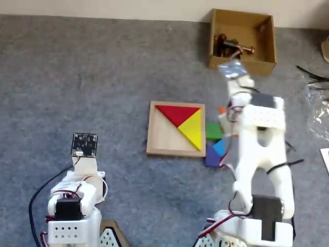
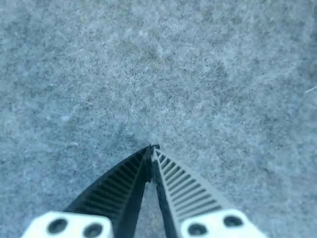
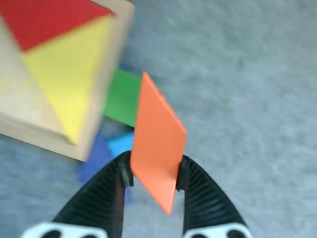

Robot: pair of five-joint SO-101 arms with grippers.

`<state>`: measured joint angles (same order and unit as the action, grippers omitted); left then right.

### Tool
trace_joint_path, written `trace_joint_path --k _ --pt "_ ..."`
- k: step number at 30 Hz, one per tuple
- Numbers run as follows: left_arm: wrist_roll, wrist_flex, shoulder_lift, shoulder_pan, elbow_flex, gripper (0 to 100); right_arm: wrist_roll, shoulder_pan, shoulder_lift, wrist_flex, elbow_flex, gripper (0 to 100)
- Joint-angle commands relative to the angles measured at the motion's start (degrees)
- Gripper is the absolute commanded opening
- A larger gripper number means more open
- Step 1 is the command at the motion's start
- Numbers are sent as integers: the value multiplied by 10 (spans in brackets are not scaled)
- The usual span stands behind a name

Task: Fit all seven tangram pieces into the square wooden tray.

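One orange piece (image 3: 158,131) (parallelogram, seemingly) clamped by right gripper (image 3: 153,167), wrist view | left gripper (image 2: 153,148) closed, empty

I count six pieces: red (image 1: 177,114), yellow (image 1: 194,129), green (image 1: 213,130), blue (image 1: 220,147), purple (image 1: 211,158), orange (image 3: 157,144); one tray (image 1: 162,138), one box (image 1: 239,65), two arms (image 1: 77,198) (image 1: 263,149)

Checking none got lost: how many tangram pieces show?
6: red triangle and yellow triangle in the square wooden tray; green piece, light blue piece, dark blue piece beside it; orange piece in the right tool. A seventh may be hidden.
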<state>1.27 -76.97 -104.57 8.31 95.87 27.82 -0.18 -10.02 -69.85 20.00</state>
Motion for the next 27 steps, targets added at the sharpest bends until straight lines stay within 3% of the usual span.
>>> trace_joint_path --k 1,12,27 --pt "-3 -4 -3 7 13 7 -58 -67 -30 -9 -11 5" --pt "-4 -4 -3 7 13 7 -198 -244 -29 15 -9 5" --pt "-4 -4 -3 7 13 7 -253 -322 -29 267 160 5"
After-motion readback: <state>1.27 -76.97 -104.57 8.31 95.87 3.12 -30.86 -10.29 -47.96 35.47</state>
